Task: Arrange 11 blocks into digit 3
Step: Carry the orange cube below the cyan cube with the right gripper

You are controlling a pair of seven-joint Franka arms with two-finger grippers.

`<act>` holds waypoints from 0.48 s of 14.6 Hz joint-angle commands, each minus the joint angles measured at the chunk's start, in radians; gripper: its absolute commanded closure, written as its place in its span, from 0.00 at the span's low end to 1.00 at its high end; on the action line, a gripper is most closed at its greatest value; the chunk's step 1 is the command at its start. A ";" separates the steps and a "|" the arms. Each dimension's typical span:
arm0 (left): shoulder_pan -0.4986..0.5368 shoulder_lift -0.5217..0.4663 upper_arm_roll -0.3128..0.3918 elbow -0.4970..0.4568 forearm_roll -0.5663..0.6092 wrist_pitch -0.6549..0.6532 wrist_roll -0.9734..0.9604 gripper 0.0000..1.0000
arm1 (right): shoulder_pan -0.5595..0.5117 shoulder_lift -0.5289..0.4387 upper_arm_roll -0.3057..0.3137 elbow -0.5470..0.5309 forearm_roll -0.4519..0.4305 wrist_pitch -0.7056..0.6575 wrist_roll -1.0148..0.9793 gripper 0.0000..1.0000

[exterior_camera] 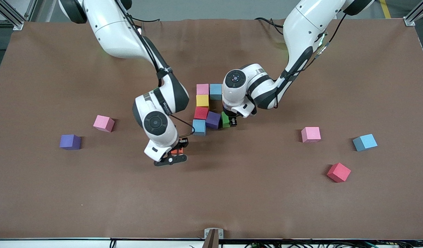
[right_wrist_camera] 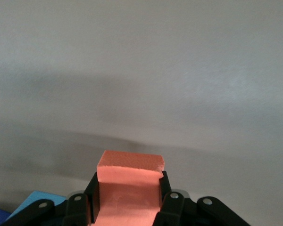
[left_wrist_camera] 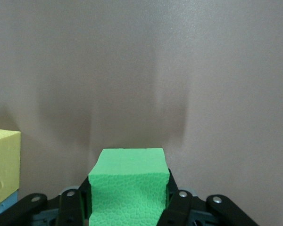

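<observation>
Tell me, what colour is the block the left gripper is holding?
Green. The left gripper is shut on the green block; it shows best in the left wrist view.

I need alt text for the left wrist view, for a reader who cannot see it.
The left gripper is shut on a green block, seen close up above the brown table. A yellow block shows at the picture's edge.

Both arms down at the block cluster mid-table

Left gripper (exterior_camera: 230,121) is clamped on a green block (exterior_camera: 225,120) right beside the purple one (exterior_camera: 213,119); right gripper (exterior_camera: 175,153) grips an orange block (exterior_camera: 177,151), loose blocks sit toward both ends.
</observation>
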 commanded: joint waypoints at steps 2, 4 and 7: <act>-0.011 0.003 0.003 0.018 0.029 -0.028 -0.033 0.14 | 0.009 0.030 -0.008 0.023 0.007 -0.001 0.064 0.50; -0.011 -0.003 0.003 0.027 0.031 -0.053 -0.018 0.00 | 0.026 0.042 -0.006 0.023 0.007 0.006 0.094 0.50; -0.007 -0.029 0.000 0.034 0.031 -0.088 0.018 0.00 | 0.031 0.059 0.007 0.023 0.029 0.029 0.144 0.50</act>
